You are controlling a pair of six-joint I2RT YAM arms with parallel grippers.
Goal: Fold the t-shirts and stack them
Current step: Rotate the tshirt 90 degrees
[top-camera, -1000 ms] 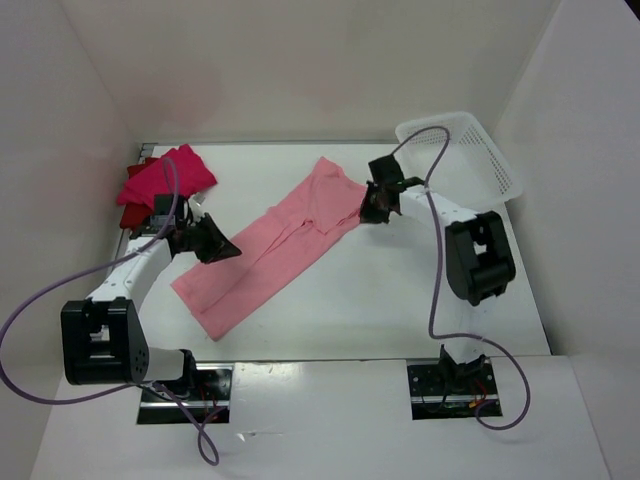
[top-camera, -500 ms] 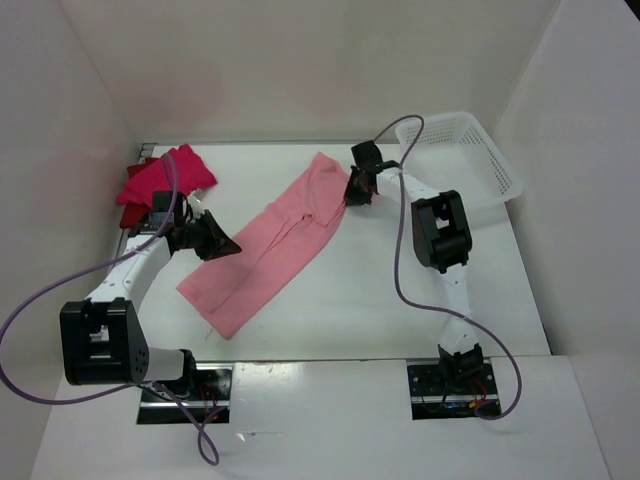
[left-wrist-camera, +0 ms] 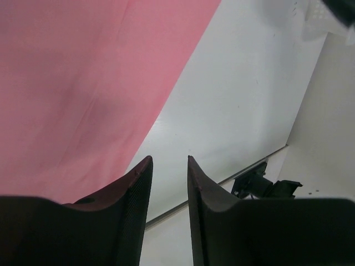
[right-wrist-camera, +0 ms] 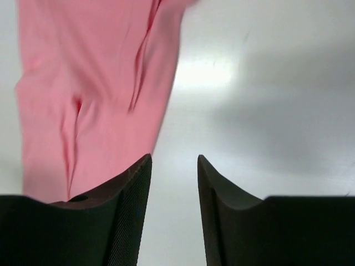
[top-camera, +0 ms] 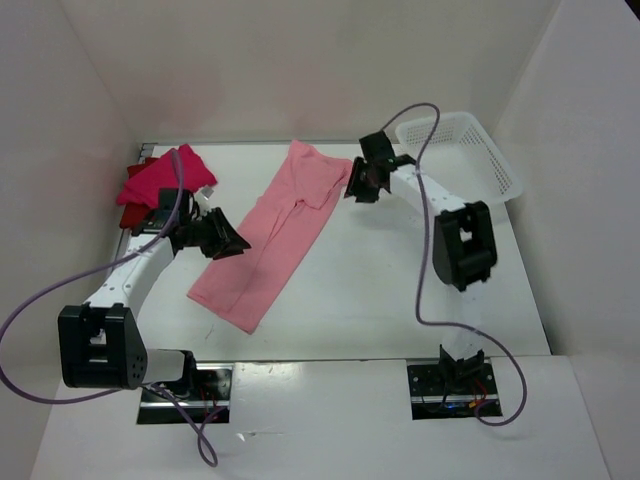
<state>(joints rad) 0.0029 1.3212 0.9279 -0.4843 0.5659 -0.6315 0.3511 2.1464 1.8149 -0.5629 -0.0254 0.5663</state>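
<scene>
The pale pink t-shirt (top-camera: 275, 235) lies flat as a long narrow strip, running from the back middle of the table toward the front left. It also fills the upper left of the left wrist view (left-wrist-camera: 83, 83) and shows in the right wrist view (right-wrist-camera: 94, 83). My left gripper (top-camera: 236, 247) is open at the strip's left edge, its jaws (left-wrist-camera: 169, 160) empty over bare table. At the strip's far right corner my right gripper (top-camera: 354, 190) is open, with only table between its jaws (right-wrist-camera: 173, 158). The magenta-pink t-shirt (top-camera: 170, 175) is bunched at the back left, on the dark red t-shirt (top-camera: 130, 213).
A white lattice basket (top-camera: 470, 150) stands tilted in the back right corner. White walls close in the table on three sides. The table's front edge and the arm mounts (top-camera: 450, 385) are at the bottom.
Both grippers were shut, only the right one on the pale pink shirt, and have now opened, the right one letting it go. The shirt has swung left and lies more lengthwise; the right gripper moved back and left.
</scene>
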